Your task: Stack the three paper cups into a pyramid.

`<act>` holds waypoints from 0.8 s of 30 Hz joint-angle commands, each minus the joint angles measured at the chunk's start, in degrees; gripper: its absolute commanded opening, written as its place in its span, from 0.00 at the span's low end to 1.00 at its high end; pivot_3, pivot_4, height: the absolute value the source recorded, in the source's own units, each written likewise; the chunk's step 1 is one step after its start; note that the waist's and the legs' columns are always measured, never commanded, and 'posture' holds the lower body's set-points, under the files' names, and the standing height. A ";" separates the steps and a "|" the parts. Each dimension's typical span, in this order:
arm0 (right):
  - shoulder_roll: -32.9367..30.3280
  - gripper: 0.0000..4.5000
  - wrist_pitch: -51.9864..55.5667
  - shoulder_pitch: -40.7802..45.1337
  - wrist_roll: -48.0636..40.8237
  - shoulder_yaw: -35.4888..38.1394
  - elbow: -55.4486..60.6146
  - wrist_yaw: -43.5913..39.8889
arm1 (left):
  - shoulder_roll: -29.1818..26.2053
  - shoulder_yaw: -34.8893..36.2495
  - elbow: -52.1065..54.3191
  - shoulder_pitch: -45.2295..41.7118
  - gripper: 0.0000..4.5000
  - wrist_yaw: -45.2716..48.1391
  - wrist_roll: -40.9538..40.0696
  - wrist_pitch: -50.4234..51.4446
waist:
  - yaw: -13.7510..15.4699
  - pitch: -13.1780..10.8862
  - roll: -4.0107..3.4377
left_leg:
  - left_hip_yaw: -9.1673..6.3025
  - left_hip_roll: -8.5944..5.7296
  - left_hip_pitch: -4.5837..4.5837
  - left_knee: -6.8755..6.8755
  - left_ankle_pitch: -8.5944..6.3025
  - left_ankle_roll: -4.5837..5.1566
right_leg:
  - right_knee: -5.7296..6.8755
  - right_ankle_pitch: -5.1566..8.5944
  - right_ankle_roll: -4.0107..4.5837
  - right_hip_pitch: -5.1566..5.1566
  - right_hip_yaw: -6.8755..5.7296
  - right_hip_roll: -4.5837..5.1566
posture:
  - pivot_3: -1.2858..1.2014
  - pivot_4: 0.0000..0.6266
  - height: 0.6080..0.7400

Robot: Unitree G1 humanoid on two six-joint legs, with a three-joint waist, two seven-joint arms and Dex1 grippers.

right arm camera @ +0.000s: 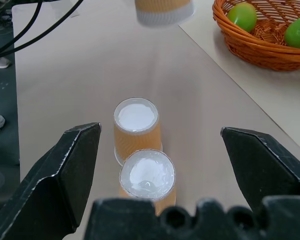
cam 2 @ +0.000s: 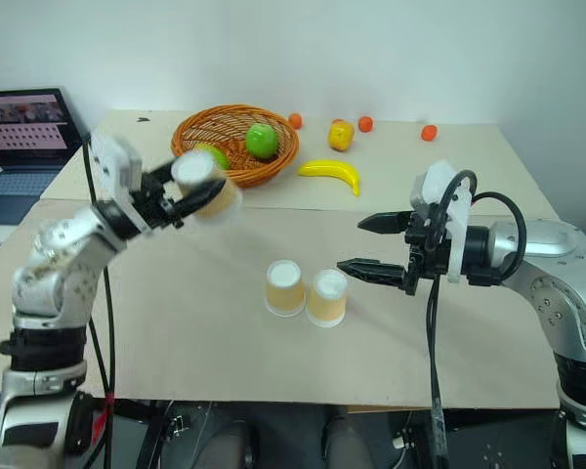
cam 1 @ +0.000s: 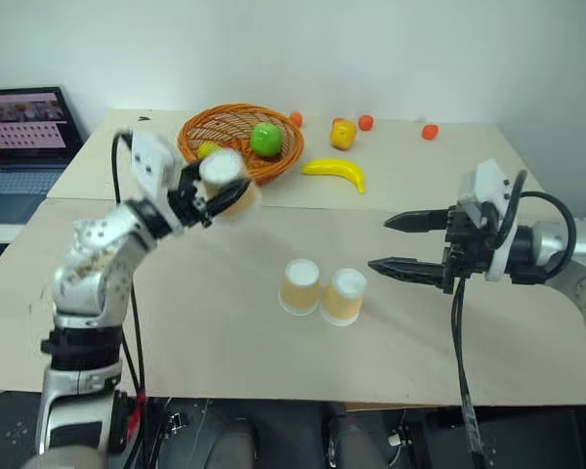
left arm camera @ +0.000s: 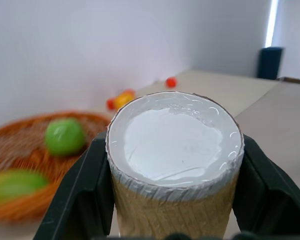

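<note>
Where the beige tabletop (cam 1: 215, 332) meets a white wall, left gripper (cam 1: 218, 195) grasps a blurred orange-tan paper cup (cam 1: 227, 182); right gripper (cam 1: 402, 244) released; laptop (cam 1: 21, 147) cut off.

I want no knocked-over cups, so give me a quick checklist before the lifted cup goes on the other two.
1. Left pincer shut on the third cup: ok.
2. Two base cups upside down, side by side on the table: ok.
3. Base cups touching: cannot tell.
4. Held cup's flat base facing up: not ok, it is tilted.
5. Right pincer open, clear of the base cups: ok.
</note>
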State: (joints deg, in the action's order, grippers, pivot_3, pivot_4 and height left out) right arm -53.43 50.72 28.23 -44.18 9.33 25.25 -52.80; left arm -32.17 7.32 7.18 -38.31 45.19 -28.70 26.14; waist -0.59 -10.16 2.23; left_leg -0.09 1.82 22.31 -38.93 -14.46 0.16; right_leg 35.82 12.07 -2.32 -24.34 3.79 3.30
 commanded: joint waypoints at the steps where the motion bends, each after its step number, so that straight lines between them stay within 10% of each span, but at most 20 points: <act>1: -1.06 1.00 1.24 -1.74 -2.51 4.70 3.58 1.85 | -0.76 -4.44 -2.11 -6.75 0.59 8.78 -3.53 3.59 | -0.20 -0.02 0.02 | 0.02 0.00 0.00 0.02 -0.01 0.02 | 0.01 0.00 0.00 -0.03 0.03 0.00 | 0.52 0.24 0.98; 24: -2.31 1.00 5.60 -12.78 -11.81 16.00 13.54 13.89 | 5.56 -14.99 -10.81 -12.66 0.59 26.36 -2.35 2.87 | -0.26 -0.03 0.01 | -0.02 0.03 0.04 -0.03 0.00 0.02 | 0.07 0.01 0.00 -0.07 0.03 -0.08 | 0.52 0.24 0.98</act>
State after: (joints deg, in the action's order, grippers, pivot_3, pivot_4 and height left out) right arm -54.74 56.63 15.28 -55.16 23.11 37.20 -39.64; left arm -26.79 -7.77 -3.96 -49.59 70.79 -31.42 30.33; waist -0.85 -10.19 2.24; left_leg -0.11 1.85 22.35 -38.95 -14.46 0.18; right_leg 35.89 12.07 -2.32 -24.40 3.82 3.23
